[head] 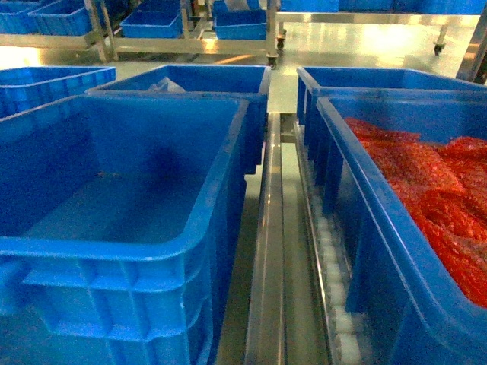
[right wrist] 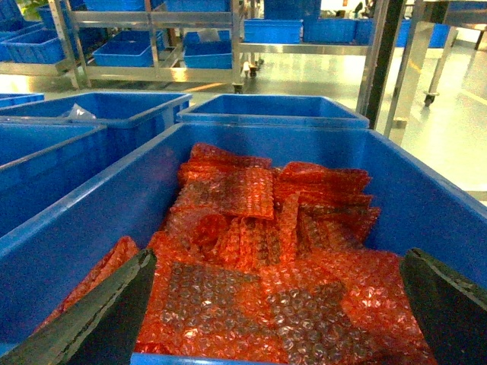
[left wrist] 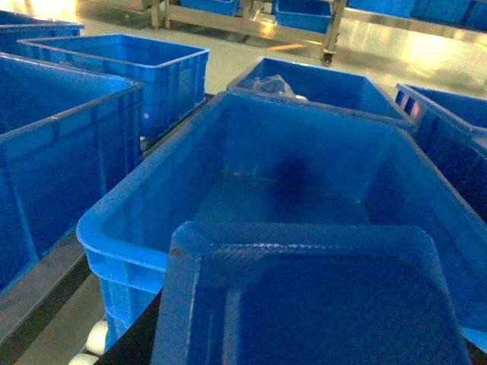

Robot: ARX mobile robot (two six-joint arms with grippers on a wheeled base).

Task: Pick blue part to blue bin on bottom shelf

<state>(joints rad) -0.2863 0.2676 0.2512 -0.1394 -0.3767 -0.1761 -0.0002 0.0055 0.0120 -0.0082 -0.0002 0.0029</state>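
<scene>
The large, deep bright-blue plastic bin [head: 129, 228] sits left of the crate of red bubble-wrap packets [right wrist: 266, 266], and no small navy part shows inside it. The right end effector [right wrist: 278, 334] hangs spread wide above those packets; the left end effector's state I cannot tell.

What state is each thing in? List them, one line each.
Large blue plastic crate, front left: empty.
Blue plastic crate behind it: holds clear plastic bag.
Right blue plastic crate: full of red bubble-wrap packets.
Right gripper: jaws wide open, holding nothing.
</scene>
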